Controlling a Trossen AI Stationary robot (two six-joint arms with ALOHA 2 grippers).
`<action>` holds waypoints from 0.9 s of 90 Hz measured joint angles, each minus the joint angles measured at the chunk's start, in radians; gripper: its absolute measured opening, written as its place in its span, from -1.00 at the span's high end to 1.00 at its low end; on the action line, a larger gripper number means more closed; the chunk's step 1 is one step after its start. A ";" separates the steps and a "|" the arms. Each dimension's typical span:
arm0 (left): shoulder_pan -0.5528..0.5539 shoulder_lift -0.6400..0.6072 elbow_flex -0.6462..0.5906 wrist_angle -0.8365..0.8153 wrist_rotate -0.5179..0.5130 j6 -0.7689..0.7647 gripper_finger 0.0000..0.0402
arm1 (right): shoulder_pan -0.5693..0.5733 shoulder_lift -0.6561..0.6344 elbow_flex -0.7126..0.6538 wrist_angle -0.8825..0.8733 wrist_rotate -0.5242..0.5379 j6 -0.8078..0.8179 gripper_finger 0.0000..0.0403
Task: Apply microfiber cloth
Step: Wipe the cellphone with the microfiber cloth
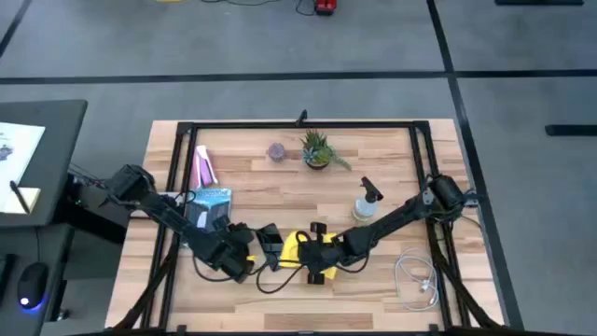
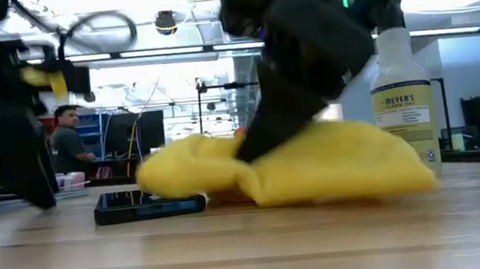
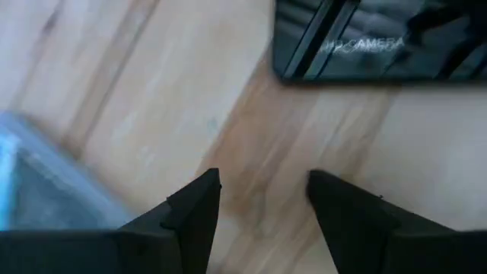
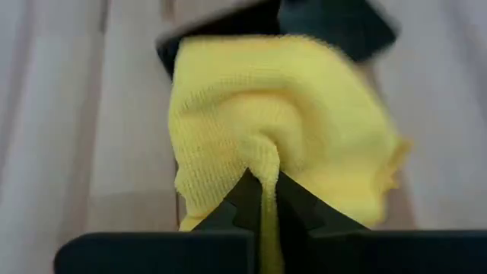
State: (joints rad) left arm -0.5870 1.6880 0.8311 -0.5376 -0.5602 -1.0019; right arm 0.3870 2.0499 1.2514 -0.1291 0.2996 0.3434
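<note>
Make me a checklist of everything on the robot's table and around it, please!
Surface: wooden table, pale planks, inside a black frame.
Job's things: yellow microfiber cloth bunched up, draped partly over the black phone.
Clutter: spray bottle, small potted plant, pink tube, blue-and-white packet, small purple thing.
Grippers: right claw pinches a fold of the cloth; left claw open, empty, beside the phone.
Cables: white coiled cable near the right arm; black cable by the left arm.
Surroundings: grey floor, a dark desk on the left, a person far behind.
</note>
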 joint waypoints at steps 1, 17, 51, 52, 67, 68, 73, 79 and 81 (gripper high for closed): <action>0.003 0.005 -0.003 0.010 -0.002 0.008 0.07 | -0.001 0.006 0.000 0.007 -0.006 0.000 0.98; 0.078 0.062 -0.002 0.143 -0.068 0.156 0.07 | -0.004 0.082 0.002 0.190 -0.065 -0.004 0.98; 0.152 -0.034 0.083 0.028 -0.119 0.385 0.08 | 0.040 -0.013 -0.002 0.138 -0.015 -0.029 0.98; 0.149 -0.040 0.086 0.024 -0.121 0.380 0.08 | 0.042 -0.021 -0.002 0.131 -0.008 -0.032 0.98; 0.094 -0.111 0.094 0.042 -0.119 0.299 0.08 | 0.036 -0.098 0.000 0.092 0.162 -0.037 0.98; 0.090 -0.112 0.094 0.049 -0.119 0.296 0.08 | 0.032 -0.100 0.000 0.092 0.176 -0.037 0.98; 0.065 -0.110 0.094 0.077 -0.120 0.289 0.08 | 0.005 -0.101 0.000 0.105 0.215 -0.030 0.98; 0.038 -0.086 0.094 0.119 -0.120 0.305 0.08 | -0.039 -0.097 0.000 0.132 0.214 -0.027 0.98; 0.029 -0.075 0.094 0.133 -0.120 0.312 0.08 | -0.054 -0.090 0.000 0.148 0.206 -0.028 0.98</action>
State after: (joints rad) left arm -0.5579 1.6126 0.9250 -0.4047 -0.6801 -0.6895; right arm 0.3333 1.9603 1.2510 0.0187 0.5054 0.3158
